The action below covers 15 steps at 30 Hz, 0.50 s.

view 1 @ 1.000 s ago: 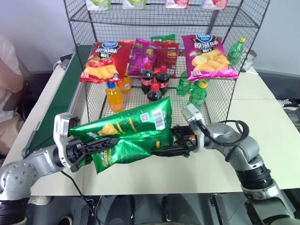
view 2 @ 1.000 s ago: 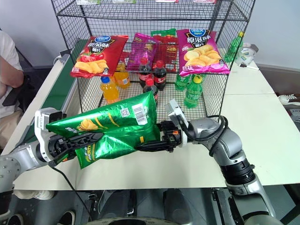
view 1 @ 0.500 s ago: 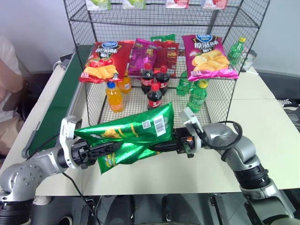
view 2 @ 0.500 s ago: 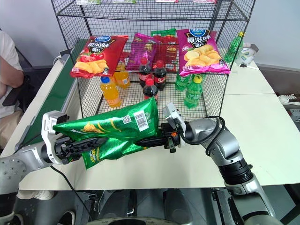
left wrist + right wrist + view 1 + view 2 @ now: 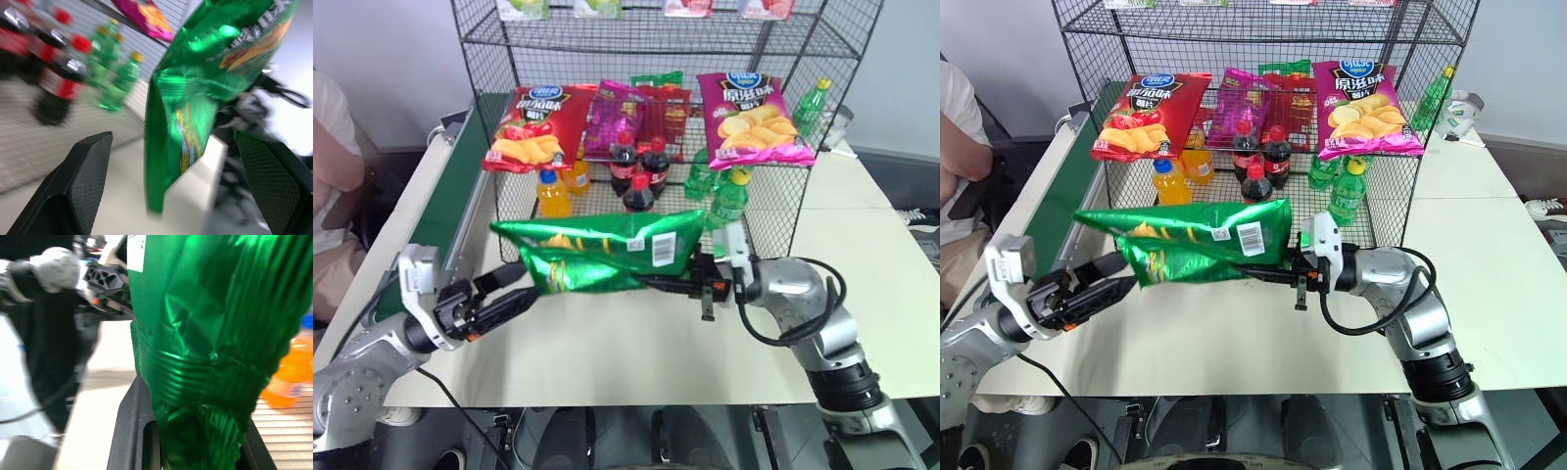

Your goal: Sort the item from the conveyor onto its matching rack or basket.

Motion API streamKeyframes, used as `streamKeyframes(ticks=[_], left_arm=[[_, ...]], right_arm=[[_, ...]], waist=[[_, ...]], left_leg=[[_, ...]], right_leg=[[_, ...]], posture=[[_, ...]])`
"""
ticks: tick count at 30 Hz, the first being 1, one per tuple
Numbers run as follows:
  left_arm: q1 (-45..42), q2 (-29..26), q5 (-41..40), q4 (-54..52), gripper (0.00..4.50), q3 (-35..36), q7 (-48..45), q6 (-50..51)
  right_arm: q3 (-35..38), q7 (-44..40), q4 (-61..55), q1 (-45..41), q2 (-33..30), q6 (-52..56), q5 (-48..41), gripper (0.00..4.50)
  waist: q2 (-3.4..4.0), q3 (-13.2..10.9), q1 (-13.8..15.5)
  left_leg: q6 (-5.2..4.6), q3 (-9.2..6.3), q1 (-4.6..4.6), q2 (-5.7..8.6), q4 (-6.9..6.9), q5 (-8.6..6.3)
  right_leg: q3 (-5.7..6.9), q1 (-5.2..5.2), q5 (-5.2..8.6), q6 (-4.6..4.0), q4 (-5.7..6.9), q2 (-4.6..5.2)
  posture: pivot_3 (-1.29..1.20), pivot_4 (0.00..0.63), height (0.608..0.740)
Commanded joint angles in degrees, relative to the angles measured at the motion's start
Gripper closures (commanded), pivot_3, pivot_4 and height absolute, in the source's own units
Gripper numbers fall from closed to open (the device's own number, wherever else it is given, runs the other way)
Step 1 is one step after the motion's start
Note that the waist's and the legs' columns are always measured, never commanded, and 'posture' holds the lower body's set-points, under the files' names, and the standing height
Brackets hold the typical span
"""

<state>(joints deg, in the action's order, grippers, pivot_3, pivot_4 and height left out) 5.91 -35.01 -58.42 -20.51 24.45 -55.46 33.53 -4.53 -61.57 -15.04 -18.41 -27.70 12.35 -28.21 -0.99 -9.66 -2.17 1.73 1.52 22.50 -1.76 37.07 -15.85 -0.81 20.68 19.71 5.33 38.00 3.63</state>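
Your right claw is clamped on the crimped end seam of the green crisp bag; this is the only hold on it. The bag extends level from that claw toward your left side, in the air above the desk, directly in front of the black wire rack. Your left claw stands with its fingers spread wide, just below the bag's far end and clear of it.

Hazards from this state:

1. Slip. The foil is glossy and the grip sits on one bunched seam. A quick swing can pull the seam out, dropping the bag onto the desk.
2. Sag. The far end is unsupported; it can droop and catch the rack's front edge during insertion.
3. Collision. Beyond the bag stand bottles on the lower tier. A low entry can topple them.
4. Misplacement. The red bag and magenta bag already occupy the tier above; an inaccurate push can dislodge them.
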Motion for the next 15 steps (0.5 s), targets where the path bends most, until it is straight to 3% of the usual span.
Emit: streamKeyframes(ticks=[1,5,12,15], left_arm=[[-0.6,2.4,7.2,-2.3,0.25,1.0,2.4,-9.0],[-1.2,5.9,12.9,-4.0,0.25,-1.3,5.9,-15.1],[-4.5,9.6,12.9,-4.5,0.25,-3.8,12.6,-14.8],[-4.7,10.3,14.9,-5.0,0.25,-6.2,13.2,-15.8]], right_arm=[[5.7,4.1,-2.2,-0.4,-0.8,-4.8,1.5,4.29],[9.3,10.1,-3.1,-4.0,-0.9,-12.4,7.0,4.29],[7.9,20.0,-3.3,-11.2,-1.2,-18.8,20.5,4.29],[5.3,25.2,-1.2,-13.9,-1.8,-22.6,30.7,4.29]], waist=[[0.0,0.0,0.0],[0.02,0.0,0.0],[0.02,0.0,-0.2],[0.01,0.0,-0.2]], left_leg=[[0.0,0.0,0.0,0.0,0.0,0.0],[0.0,0.02,0.01,0.02,0.0,0.0],[-0.01,0.04,0.0,0.0,0.03,0.01],[0.0,0.05,-0.02,0.0,0.06,0.01]], right_leg=[[0.0,-0.01,0.0,0.0,0.0,0.0],[0.0,0.0,0.0,0.01,0.0,-0.01],[-0.01,0.02,-0.01,0.03,0.08,-0.09],[-0.02,0.01,-0.02,0.03,0.11,-0.1]], posture=[[0.0,0.15,0.739],[0.0,0.15,0.739],[0.0,0.15,0.739],[0.0,0.15,0.739]])
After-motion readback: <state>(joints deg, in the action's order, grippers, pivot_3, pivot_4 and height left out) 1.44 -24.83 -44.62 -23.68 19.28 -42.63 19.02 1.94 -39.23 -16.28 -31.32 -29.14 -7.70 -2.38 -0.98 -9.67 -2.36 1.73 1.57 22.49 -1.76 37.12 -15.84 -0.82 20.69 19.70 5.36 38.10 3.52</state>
